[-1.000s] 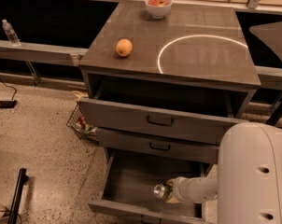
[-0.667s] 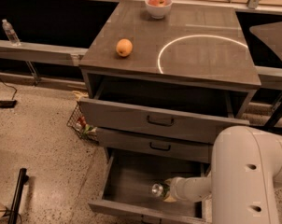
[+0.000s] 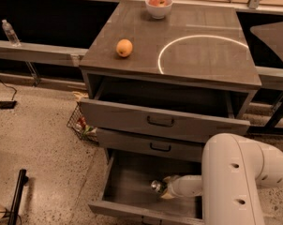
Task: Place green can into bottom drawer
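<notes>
**A:** Obs. 1: where is the green can (image 3: 155, 186)?

**B:** Inside the bottom drawer (image 3: 127, 182), right of that drawer's middle and nearer its front wall than its back. It lies sideways with a shiny silver end facing left. Contact with the drawer floor: cannot tell.

**A:** Obs. 2: pincer (image 3: 162, 188)?

**B:** Also inside the bottom drawer, reaching in from the drawer's right side. Its fingers are open at the green can, one above and one below. The white arm (image 3: 235, 177) rises at the drawer's right end and hides that corner.

**A:** Obs. 3: drawer state?

**B:** The bottom drawer is pulled well out, and its grey floor shows to the left of the can. Directly above it the middle drawer (image 3: 151, 146) is pushed in much farther. Above that, the top drawer (image 3: 162, 121) is partly out.

**A:** Obs. 4: other items?

**B:** High above the bottom drawer, on the desk (image 3: 202, 74), an orange (image 3: 124, 48) sits over the drawer's left part. A bowl (image 3: 159, 8) of fruit stands farther back. A wire basket (image 3: 79, 125) is on the ground, left of and behind the drawer's left wall.
</notes>
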`<state>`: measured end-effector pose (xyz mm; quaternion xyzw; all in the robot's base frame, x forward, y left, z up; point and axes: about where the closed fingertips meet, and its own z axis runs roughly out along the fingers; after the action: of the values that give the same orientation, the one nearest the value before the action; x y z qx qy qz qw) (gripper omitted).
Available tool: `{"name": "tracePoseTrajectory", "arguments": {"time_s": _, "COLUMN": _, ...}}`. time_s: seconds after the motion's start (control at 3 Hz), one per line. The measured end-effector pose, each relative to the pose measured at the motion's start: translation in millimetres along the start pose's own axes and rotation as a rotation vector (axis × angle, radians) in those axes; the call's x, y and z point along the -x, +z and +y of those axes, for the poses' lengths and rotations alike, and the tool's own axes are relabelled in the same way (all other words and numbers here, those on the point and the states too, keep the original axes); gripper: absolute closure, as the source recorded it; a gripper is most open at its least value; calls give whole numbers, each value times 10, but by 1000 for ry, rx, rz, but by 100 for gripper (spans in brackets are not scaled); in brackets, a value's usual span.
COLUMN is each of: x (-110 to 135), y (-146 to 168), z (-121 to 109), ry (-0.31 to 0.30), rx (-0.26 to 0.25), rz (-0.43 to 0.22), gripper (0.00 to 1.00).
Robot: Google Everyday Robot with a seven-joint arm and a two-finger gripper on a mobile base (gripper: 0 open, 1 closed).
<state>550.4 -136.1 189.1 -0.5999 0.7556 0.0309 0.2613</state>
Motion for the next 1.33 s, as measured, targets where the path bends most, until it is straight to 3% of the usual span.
{"name": "tracePoseTrajectory", "arguments": {"time_s": 0.67, "x": -58, "y": 115, "z": -54, "ry": 67, "rx": 41, "rz": 2, "gripper": 13}}
{"name": "tracePoseTrajectory", "arguments": {"time_s": 1.0, "x": -97, "y": -145, "z": -166, "ry": 145, "rx": 65, "rz": 18, "gripper": 0}}
{"name": "tracePoseTrajectory", "arguments": {"time_s": 1.33, "x": -179, "y": -565, "z": -312, "ry": 233, "rx": 52, "rz": 18, "gripper": 16}}
